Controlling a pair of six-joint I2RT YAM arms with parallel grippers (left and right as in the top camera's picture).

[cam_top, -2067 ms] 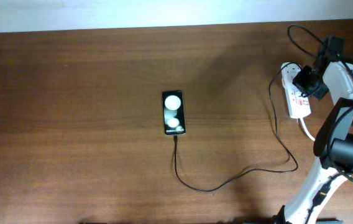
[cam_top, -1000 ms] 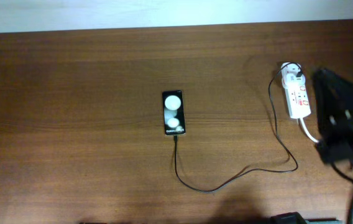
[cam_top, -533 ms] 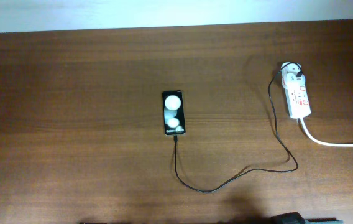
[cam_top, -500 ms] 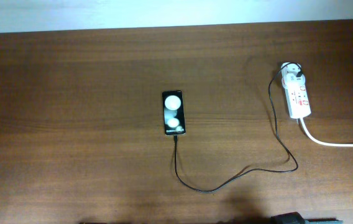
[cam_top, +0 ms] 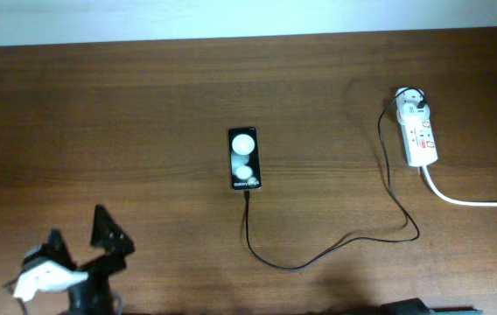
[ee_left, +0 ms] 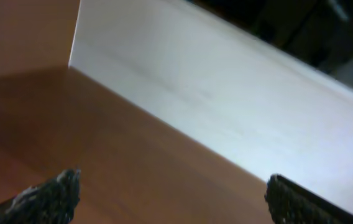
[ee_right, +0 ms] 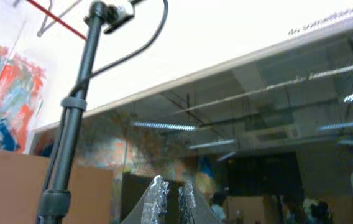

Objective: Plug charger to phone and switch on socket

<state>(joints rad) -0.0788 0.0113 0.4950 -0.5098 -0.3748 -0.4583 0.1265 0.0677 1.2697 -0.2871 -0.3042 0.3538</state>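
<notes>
Two fingers of the left gripper (cam_top: 82,240) are spread wide at seven o'clock well above the table (cam_top: 143,96). The smartphone (cam_top: 244,159) is laid at centre, the charger cable (cam_top: 292,267) seemingly plugged into its six-o'clock end and led to the white adapter (cam_top: 413,103) on the power strip (cam_top: 423,142) at two o'clock. The right gripper (ee_right: 171,194) fingers are held together.

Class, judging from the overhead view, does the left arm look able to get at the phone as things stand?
Likely yes: the left gripper sits open at the near left, only bare table lies between it and the phone, and the charger trails off rightward.
</notes>
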